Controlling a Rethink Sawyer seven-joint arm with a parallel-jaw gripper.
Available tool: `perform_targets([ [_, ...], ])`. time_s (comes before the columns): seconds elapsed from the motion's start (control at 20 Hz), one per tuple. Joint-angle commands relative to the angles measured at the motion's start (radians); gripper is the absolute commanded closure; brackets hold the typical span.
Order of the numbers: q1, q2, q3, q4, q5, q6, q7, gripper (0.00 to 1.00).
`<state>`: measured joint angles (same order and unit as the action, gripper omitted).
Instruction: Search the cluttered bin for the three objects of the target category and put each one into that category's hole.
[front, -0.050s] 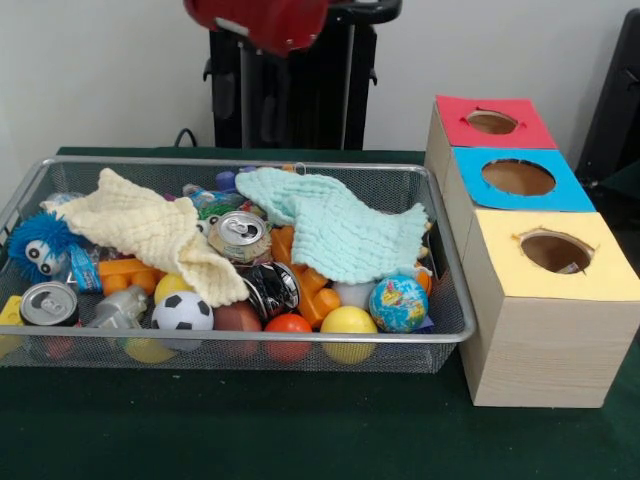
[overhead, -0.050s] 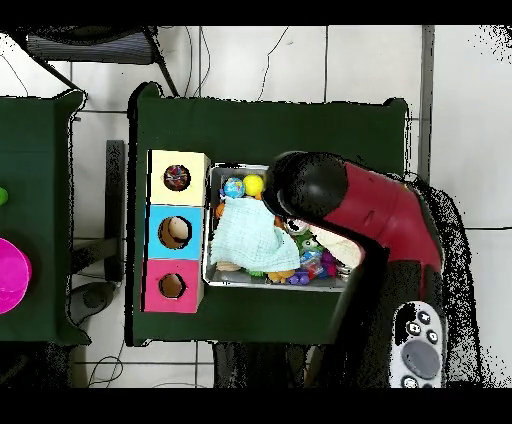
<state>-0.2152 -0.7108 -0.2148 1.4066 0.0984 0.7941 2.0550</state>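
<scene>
Green table (front, -0.050s: 300, 440). Wire mesh bin (front, -0.050s: 445, 300) on it, packed with clutter. Red arm (overhead, -0.050s: 380, 215) hangs over the bin's middle in the overhead view; only its red casing shows at the top edge of the front view. The pincer itself is hidden, so whether it is apart or together cannot be told.

Wooden box (front, -0.050s: 545, 340) touches the bin at its 3 o'clock side, front view: yellow hole (front, -0.050s: 555, 250) nearest, blue hole (front, -0.050s: 518, 177), red hole (front, -0.050s: 492, 122) farthest.

Mint cloth (front, -0.050s: 335, 225) and cream cloth (front, -0.050s: 150, 230) drape the heap.

Below the casing, toward 6 o'clock: drink can (front, -0.050s: 240, 236) at centre, crushed can (front, -0.050s: 270, 288), another can (front, -0.050s: 48, 303) at 8 o'clock. Soccer ball (front, -0.050s: 182, 312), globe ball (front, -0.050s: 398, 304), yellow ball (front, -0.050s: 348, 322), orange ball (front, -0.050s: 288, 325) along the near wall. Blue fuzzy toy (front, -0.050s: 38, 245) at 9 o'clock.
</scene>
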Motion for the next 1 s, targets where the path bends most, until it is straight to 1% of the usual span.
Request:
perform_targets([
  [0.05, -0.073, -0.011, 0.142, 0.097, -0.079, -0.039, -0.184, 0.00],
  [0.1, -0.084, 0.001, 0.143, 0.106, -0.089, -0.050, -0.175, 0.00],
  [0.15, -0.095, 0.012, 0.154, 0.121, -0.076, -0.040, -0.154, 0.00],
  [0.3, -0.130, 0.028, 0.189, 0.145, -0.079, -0.087, -0.142, 0.00],
  [0.5, -0.165, 0.038, 0.221, 0.176, -0.089, -0.142, -0.127, 0.00],
  [0.65, -0.187, 0.040, 0.253, 0.217, -0.076, -0.189, -0.098, 0.00],
  [0.7, -0.190, 0.039, 0.259, 0.230, -0.073, -0.206, -0.086, 0.00],
  [0.85, -0.194, 0.034, 0.277, 0.252, -0.061, -0.213, -0.054, 0.00],
  [1.0, -0.185, 0.022, 0.274, 0.270, -0.055, -0.211, -0.019, 0.00],
])
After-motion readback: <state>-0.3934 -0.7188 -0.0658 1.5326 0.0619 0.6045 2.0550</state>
